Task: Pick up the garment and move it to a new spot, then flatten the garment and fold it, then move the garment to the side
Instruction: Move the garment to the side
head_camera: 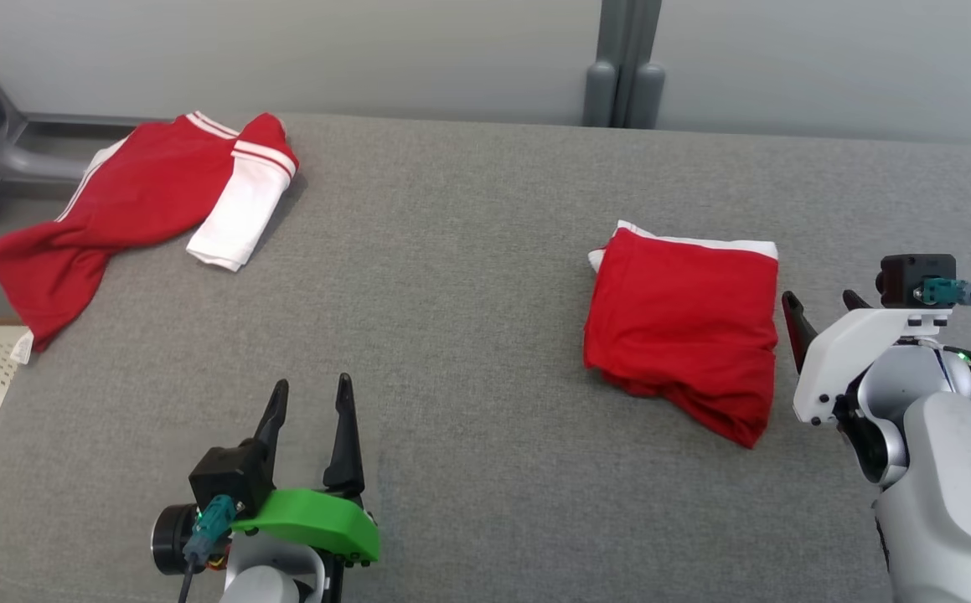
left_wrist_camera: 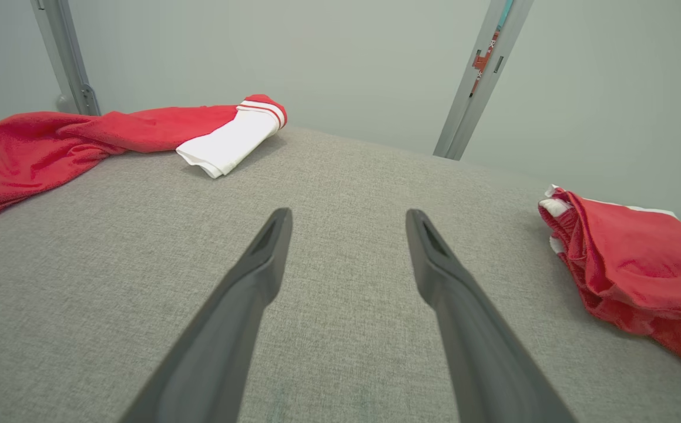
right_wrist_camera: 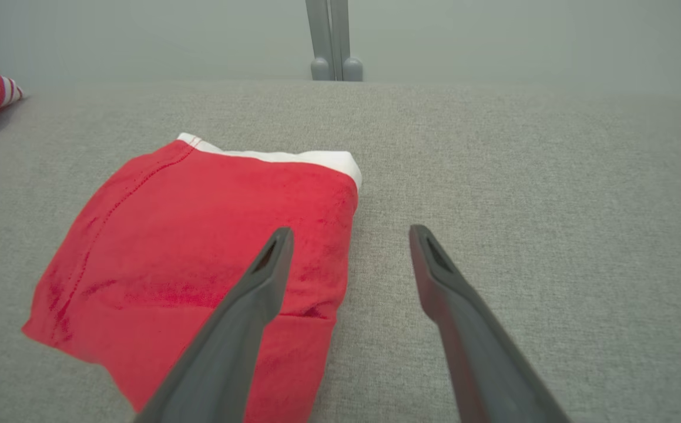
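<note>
Left gripper (head_camera: 311, 400) and right gripper (head_camera: 820, 300) are hovering, jaws spread, empty; shirt (head_camera: 129, 201) is lying crumpled well beyond left jaws, apparently awaiting every step.

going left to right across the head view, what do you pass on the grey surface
spread-out red T-shirt → left gripper → folded red-and-white clothes → right gripper

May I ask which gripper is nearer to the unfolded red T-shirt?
Left. The left gripper is below and right of the T-shirt in the head view; the right gripper is far off beside the folded red pile.
</note>
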Controlling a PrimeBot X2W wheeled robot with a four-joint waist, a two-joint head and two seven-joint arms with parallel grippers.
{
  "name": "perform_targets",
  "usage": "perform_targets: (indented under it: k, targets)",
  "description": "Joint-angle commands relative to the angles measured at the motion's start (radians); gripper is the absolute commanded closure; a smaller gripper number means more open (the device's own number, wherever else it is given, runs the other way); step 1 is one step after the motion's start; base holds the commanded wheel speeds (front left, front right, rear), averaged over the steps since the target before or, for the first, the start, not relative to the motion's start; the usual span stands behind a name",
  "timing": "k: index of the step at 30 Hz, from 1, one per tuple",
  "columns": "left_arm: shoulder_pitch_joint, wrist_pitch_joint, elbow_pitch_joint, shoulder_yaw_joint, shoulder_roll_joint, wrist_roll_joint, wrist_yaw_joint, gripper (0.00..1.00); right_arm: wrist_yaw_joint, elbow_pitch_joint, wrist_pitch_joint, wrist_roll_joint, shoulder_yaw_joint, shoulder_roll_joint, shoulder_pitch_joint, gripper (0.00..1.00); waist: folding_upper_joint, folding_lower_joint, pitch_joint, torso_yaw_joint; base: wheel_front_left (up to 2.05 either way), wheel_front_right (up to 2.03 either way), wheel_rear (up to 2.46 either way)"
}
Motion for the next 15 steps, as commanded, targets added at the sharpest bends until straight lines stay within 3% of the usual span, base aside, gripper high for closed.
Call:
perform_targets:
  k: [1,14,15]
  targets:
    - [-0.02,-0.001,-0.005,0.007,0.001,-0.005,0.004,0.0,-0.001,0.023,0.017,0.008,-0.006,-0.018,-0.02,0.0,0.0,0.0,0.053,0.052,0.0,0.0,0.0]
    - [-0.035,-0.001,-0.023,0.037,-0.001,0.014,-0.003,0.0,-0.001,0.24,0.063,0.079,0.027,-0.076,-0.099,0.0,0.0,0.0,0.136,0.125,0.0,0.0,0.0]
    - [-0.033,-0.001,-0.021,0.036,-0.002,0.017,-0.003,0.0,-0.001,0.251,0.061,0.086,0.035,-0.075,-0.099,0.51,0.0,0.0,0.136,0.123,0.0,0.0,0.0]
